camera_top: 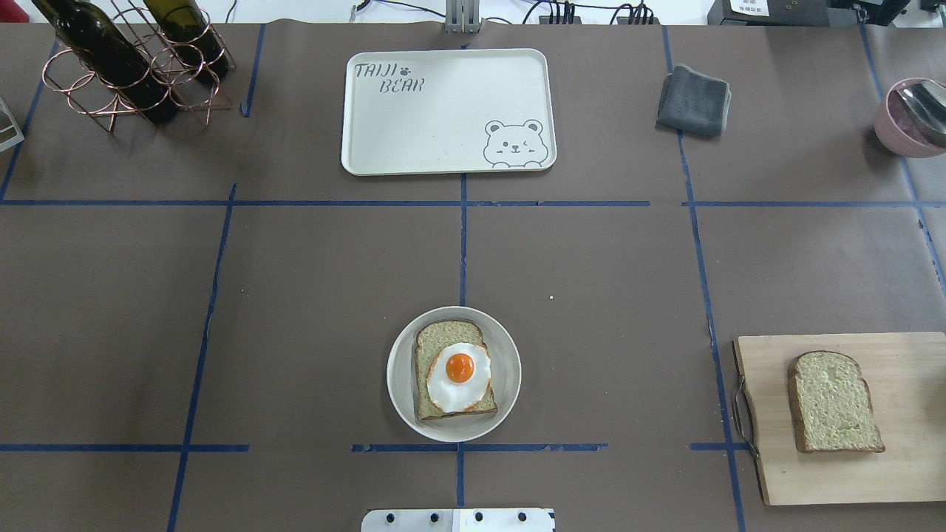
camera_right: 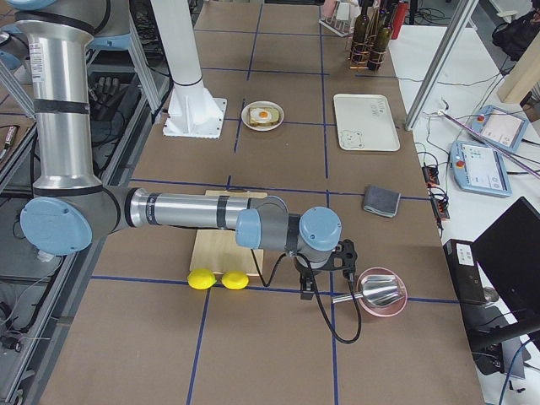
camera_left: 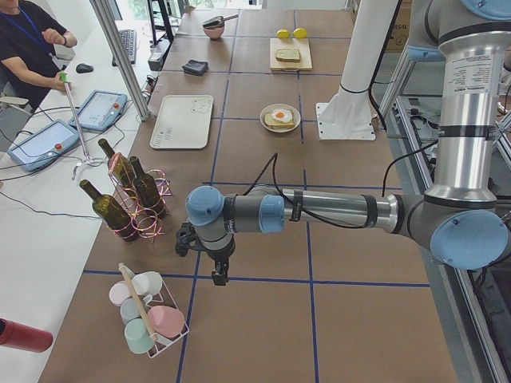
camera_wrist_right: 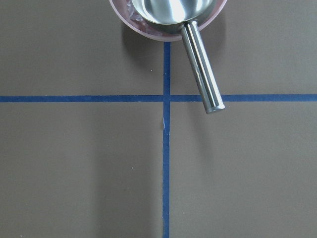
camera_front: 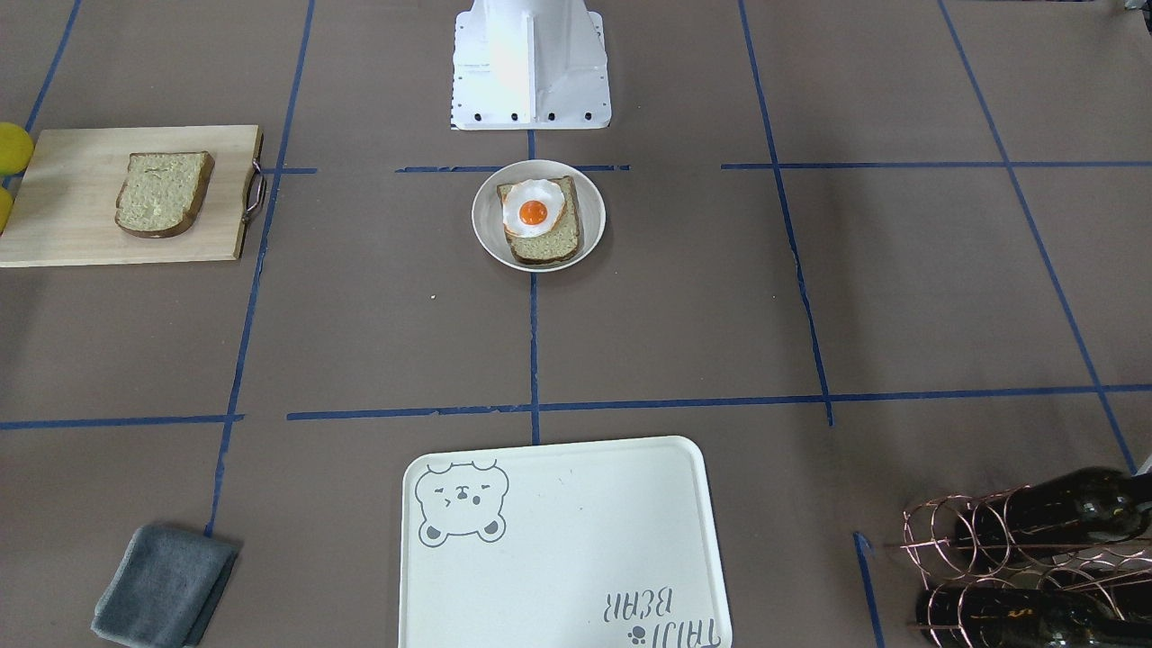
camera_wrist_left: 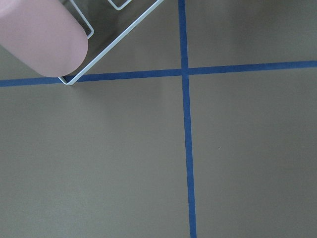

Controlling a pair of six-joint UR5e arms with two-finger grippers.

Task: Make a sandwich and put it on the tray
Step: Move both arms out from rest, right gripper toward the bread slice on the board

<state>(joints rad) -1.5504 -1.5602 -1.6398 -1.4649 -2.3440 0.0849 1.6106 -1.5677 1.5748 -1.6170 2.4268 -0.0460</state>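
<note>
One tan bread slice (camera_top: pixel 443 336) lies on a round white plate (camera_top: pixel 399 377) near the robot base, with the fried egg (camera_top: pixel 459 375) on top. The second slice (camera_top: pixel 835 403) lies on a wooden cutting board (camera_top: pixel 902 473) at the right. The cream bear tray (camera_top: pixel 443 111) sits bare at the far centre. My left gripper (camera_left: pixel 185 239) hangs over the table's left end and my right gripper (camera_right: pixel 346 253) over its right end, both far from the food. They show only in the side views, and both are open.
Wine bottles in a copper rack (camera_top: pixel 126 66) stand far left. A grey cloth (camera_top: pixel 693 100) lies right of the tray. A pink bowl with a metal scoop (camera_wrist_right: pixel 168 10) is under my right wrist, and a pink cup in a wire rack (camera_wrist_left: pixel 39 34) under my left. Two lemons (camera_right: pixel 215 279) lie beside the board.
</note>
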